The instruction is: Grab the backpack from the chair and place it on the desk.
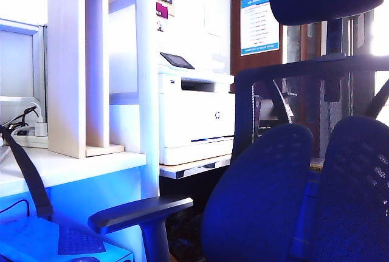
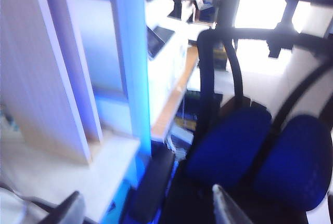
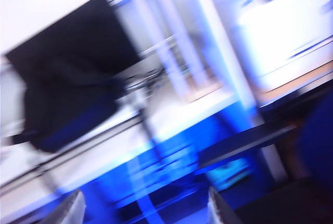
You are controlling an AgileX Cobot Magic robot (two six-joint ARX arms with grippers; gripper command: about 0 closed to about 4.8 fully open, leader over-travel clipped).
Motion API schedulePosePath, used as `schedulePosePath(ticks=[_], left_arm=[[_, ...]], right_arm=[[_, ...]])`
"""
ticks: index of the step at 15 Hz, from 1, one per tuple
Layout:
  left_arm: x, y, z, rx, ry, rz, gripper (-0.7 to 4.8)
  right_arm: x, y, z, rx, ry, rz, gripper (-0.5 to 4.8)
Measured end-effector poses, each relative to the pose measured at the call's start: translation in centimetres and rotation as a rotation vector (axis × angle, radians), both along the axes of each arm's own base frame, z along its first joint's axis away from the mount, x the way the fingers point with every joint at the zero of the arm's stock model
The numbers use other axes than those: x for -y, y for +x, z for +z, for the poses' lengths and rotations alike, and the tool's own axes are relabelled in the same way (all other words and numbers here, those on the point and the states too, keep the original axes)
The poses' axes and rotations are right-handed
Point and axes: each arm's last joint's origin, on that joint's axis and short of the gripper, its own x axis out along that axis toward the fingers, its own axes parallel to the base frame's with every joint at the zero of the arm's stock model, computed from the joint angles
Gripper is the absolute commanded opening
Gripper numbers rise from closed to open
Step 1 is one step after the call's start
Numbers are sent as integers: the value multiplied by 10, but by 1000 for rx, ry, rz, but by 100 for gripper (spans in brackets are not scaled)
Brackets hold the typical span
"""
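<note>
Apparently the large dark navy-black fabric backpack (image 3: 62, 109) is off the dark mesh-backed office chair (image 1: 261, 213) and slumped on the long pale white desk (image 1: 67, 168) beside the chair, though the right wrist view is too smeared to be sure of its outline. One wide dark strap (image 1: 27, 171) trails over the desk's front edge, on the side away from the chair. The left gripper (image 2: 146, 193) hangs above the chair's armrest side with its jaws spread and nothing between them. The right gripper (image 3: 144, 192), well apart from the bag on the chair's side of the desk, is likewise spread and empty. I judge the bag soft, floppy and fairly heavy, apt to sag. The top loop or a padded strap near its root would be the firmest hold.
</note>
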Motion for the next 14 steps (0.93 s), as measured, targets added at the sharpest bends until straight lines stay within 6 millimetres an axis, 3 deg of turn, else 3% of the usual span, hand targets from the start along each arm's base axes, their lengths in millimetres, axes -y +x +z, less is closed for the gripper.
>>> schedulePosePath(ticks=[1,6,8,9,11,13,14], left_arm=[[-1,-6,-7,11,1,0,332],[-5,-38,-84,-14,-4,57,331],[-6,-45,-106,30,-30,68,331],[-7,-50,-125,34,-46,83,331],[-9,-58,-152,43,-52,129,329],[-11,-64,-179,56,-48,173,263],[-11,-65,-192,56,-45,187,263]], right_arm=[[3,0,0,10,-16,-32,305],[13,3,-5,20,-99,-213,305],[15,3,-11,-29,-106,-233,304],[15,4,-12,-43,-113,-238,285],[16,4,-13,-28,-149,-285,201],[19,5,-18,-42,-218,-382,202],[20,5,-20,-64,-243,-431,201]])
